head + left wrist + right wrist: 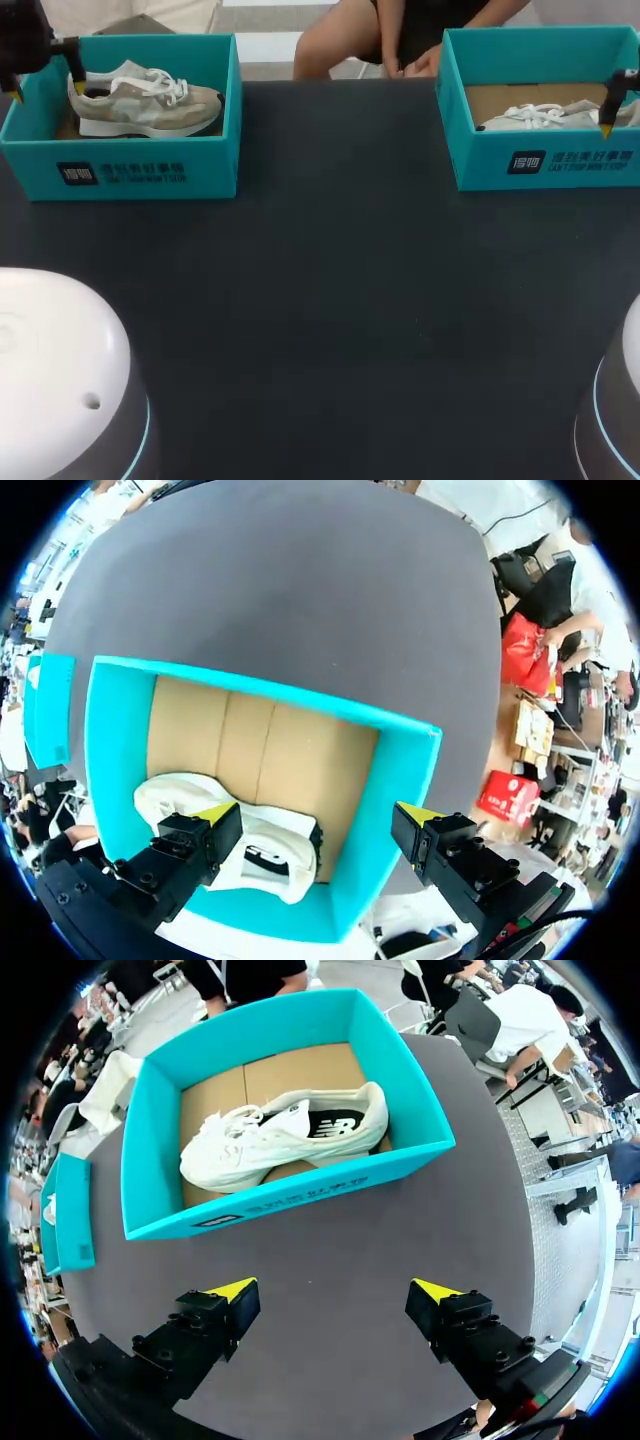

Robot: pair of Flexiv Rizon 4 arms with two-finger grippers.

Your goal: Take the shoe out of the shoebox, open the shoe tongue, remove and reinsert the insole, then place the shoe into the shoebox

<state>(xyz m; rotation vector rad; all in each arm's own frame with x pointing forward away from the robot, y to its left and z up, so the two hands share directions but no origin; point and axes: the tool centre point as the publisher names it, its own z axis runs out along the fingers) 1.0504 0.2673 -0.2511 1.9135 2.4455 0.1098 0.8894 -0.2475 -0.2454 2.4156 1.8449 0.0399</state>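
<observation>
Hanging open over the left shoebox (120, 165), the left pincer (318, 815) sits by the shoe (145, 105) inside — ready to grab it, I think. Far from that box, the right pincer (335, 1290) is open too.

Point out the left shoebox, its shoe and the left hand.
left shoebox (150, 170), head view, front wall.
shoe (150, 108), head view, side of the midfoot.
left hand (318, 814), left wrist view, midway between its fingertips.

R shoe (540, 117) partly behind shoebox (545, 162) wall
</observation>
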